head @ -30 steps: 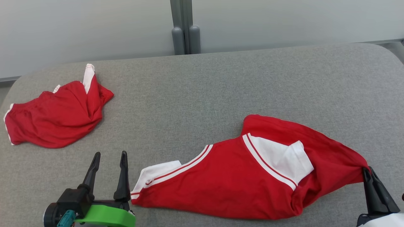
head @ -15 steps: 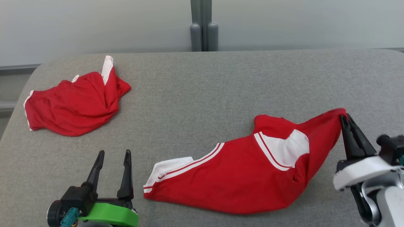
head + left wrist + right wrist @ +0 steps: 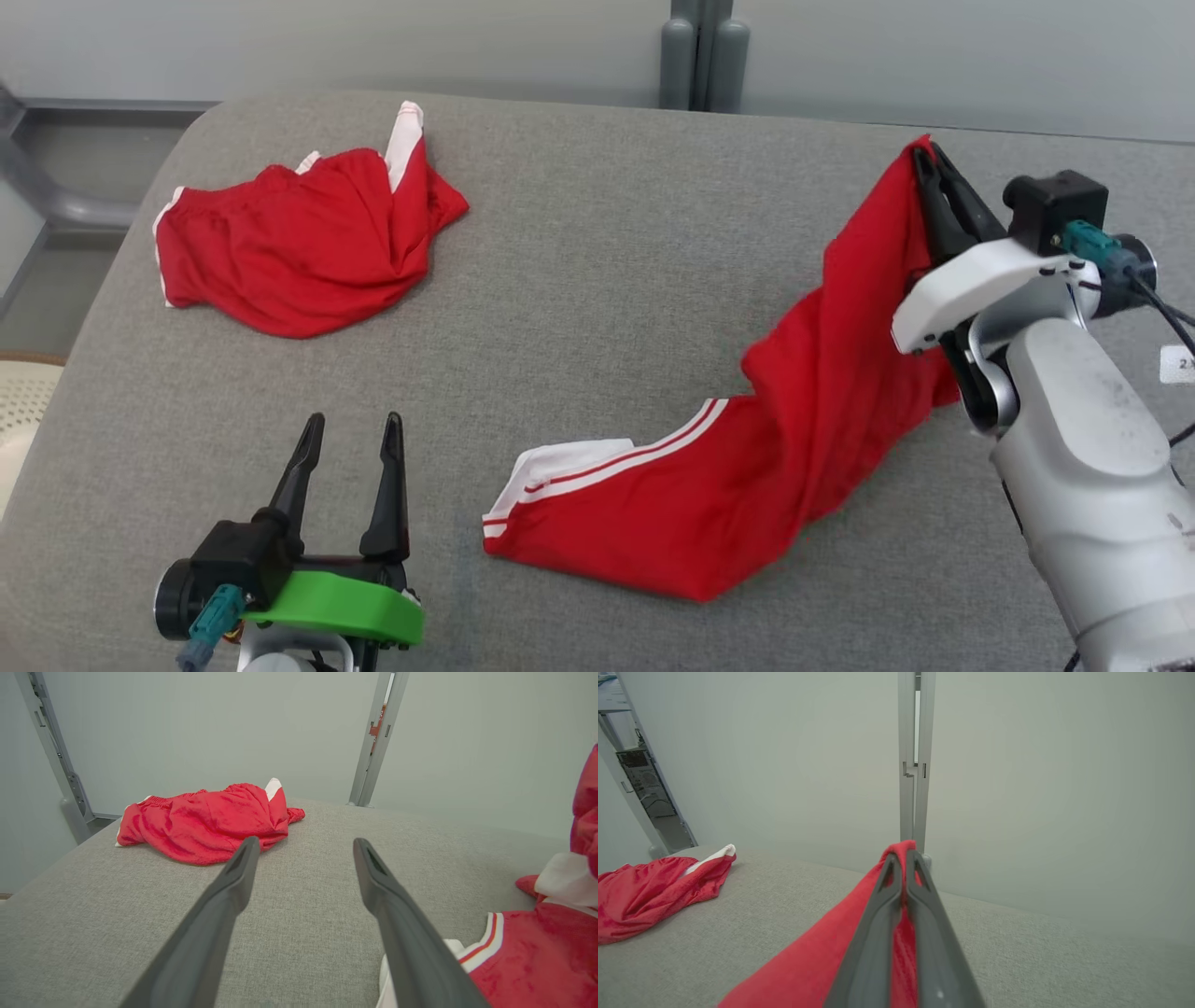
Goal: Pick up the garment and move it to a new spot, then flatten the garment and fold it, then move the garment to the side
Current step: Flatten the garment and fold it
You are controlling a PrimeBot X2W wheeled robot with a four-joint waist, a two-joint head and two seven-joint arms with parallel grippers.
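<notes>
Grey padding (image 3: 597,280) covers the work surface, with pale wall panels and a post (image 3: 702,56) behind it. On its near right is the garment (image 3: 747,485), red with white striped trim. Its striped hem end rests on the padding, and the other end rises in a hanging drape to the right gripper (image 3: 924,163). That gripper's jaws are clenched on a red edge, and the right wrist view shows cloth pinched right at the tips (image 3: 903,858). The left gripper (image 3: 353,425) sits low at the near left, jaws spread and holding nothing, near the white hem corner but apart from it.

The step in hand looks like spreading the garment out. The pinch is narrow and right at the tips, so a smooth, unhurried release suits it. The trailing end should stay put on the padding rather than drag and bunch. The open padding towards the back seems a good landing spot for the held edge, well apart from the red heap (image 3: 299,243) at the far left.

No brand or writing shows on the garment. A small white tag (image 3: 1178,364) at the right edge bears a mark cut off too short to read.
</notes>
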